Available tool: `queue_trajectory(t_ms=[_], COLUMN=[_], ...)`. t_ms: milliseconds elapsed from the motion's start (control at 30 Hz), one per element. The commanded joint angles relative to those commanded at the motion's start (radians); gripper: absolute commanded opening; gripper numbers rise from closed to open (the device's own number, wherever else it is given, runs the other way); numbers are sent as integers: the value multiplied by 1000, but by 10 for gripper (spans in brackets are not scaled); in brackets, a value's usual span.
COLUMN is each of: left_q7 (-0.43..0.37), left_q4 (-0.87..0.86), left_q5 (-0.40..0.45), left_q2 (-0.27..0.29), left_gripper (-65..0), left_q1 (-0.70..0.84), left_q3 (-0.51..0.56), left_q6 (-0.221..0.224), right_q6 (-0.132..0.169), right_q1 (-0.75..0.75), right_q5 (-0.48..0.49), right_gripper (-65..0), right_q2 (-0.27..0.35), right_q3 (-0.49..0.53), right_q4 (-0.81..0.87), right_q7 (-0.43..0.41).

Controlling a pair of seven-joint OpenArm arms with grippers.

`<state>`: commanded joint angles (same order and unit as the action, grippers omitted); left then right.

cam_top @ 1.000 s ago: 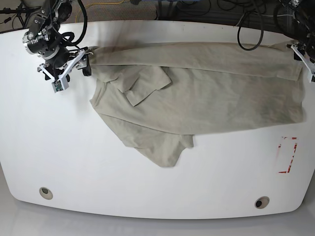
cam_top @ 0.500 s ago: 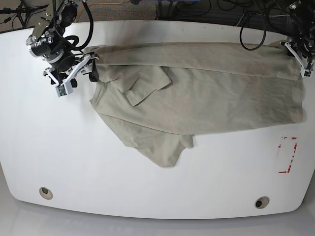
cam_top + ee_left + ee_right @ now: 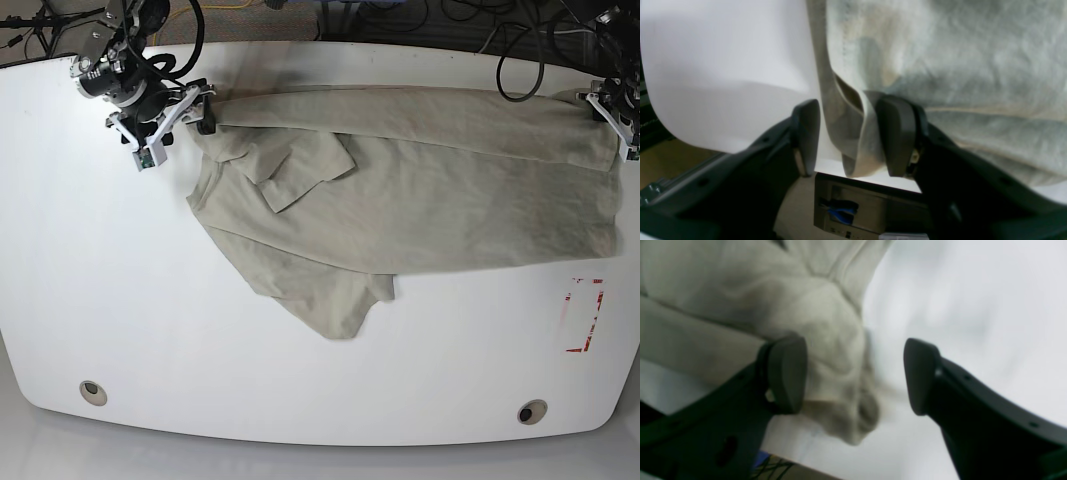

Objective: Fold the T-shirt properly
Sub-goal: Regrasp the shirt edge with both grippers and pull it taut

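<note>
Here there is one large, plain, beige-grey short-sleeved cotton T-shirt, wrinkled and without print, and two dark end effectors, one at each far corner of it. The shirt lies on a white table with rounded corners; two small round fittings sit near the table's front edge, and a red rectangular outline is marked on its surface at the base view's right. Beyond the far edge, black cables trail over a dark floor.

The shirt stretches across the far half of the table, its upper edge drawn into a long fold between the two end effectors. A sleeve is folded in over the body, and a loose flap reaches toward the table's middle.

The left end effector straddles a bunched, hemmed edge of the cloth: the fabric presses against one finger, while a gap to the other finger shows, so the fingers stand moderately apart around the fold and not clamped on it. In the base view it sits at the shirt's far right corner.

The right end effector is spread wide, with a rounded lump of cloth lying against one finger and bare table before the other. In the base view it meets the shirt's far left corner.
</note>
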<state>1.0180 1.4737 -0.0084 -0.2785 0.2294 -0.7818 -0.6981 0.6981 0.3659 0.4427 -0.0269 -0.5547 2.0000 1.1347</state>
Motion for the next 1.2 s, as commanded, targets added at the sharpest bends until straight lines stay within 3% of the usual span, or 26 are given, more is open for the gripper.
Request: queue_trajectory(t_ms=[400,500,567,667,767,900,1200], left_q7=[2,2,2,2,0,2,41], left_q4=[2,2,2,2,2,2,164], left_q5=[-2,-2,-3,-3,-3,-3,-9], left_q2=[-15,-18,-26,-28,-28,-28,3], left_gripper=[-364,-364,-364,-367,-394,-456,-458], left_q1=[-2,-2,-2,-2,-2,0,80], left_q3=[63,66,68,69,71,115,204], left_q6=[0,0,0,0,0,0,0], right_q6=[0,0,0,0,0,0,0], right_q1=[9,6,6,6,11,28,109], right_q5=[-8,-38,-68,-100,-123,-152,-155], right_gripper=[-233,-346,-487,-621,-621,-575,-572], right_q2=[-5,20,21,25,26,38,109], right_q3=[2,2,0,0,0,-6,-8], right_q4=[-132,-166,-169,-169,-166,-164,-114], right_q7=[-78,-80,-80,-80,-80,-80,-80])
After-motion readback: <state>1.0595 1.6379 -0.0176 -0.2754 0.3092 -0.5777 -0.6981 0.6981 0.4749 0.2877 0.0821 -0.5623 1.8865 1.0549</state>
